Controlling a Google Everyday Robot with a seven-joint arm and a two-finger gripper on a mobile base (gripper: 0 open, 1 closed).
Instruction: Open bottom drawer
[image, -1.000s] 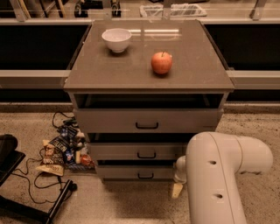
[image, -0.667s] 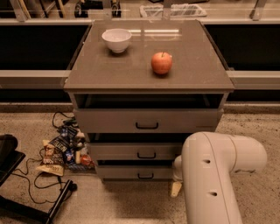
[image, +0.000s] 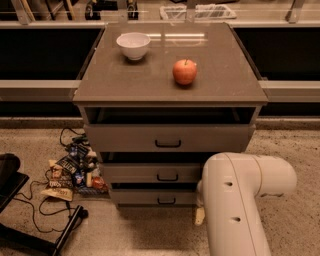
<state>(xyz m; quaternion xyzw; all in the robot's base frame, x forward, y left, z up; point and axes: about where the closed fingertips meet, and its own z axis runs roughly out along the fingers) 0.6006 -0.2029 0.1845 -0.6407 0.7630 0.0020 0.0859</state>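
The bottom drawer is the lowest front panel of the grey-beige cabinet, with a small black bar handle at its centre. A dark gap shows above its front. My white arm fills the lower right and covers the drawer's right end. My gripper is mostly hidden behind the arm. Only a pale tip shows low at the drawer's right side, to the right of the handle.
A white bowl and a red apple sit on the cabinet top. The top drawer stands partly pulled out, with the middle drawer below it. Snack packets and cables lie on the floor at the left, beside a black stand.
My arm has shifted slightly left, closer to the right end of the lower drawers. The drawers, the bowl and the apple have not moved.
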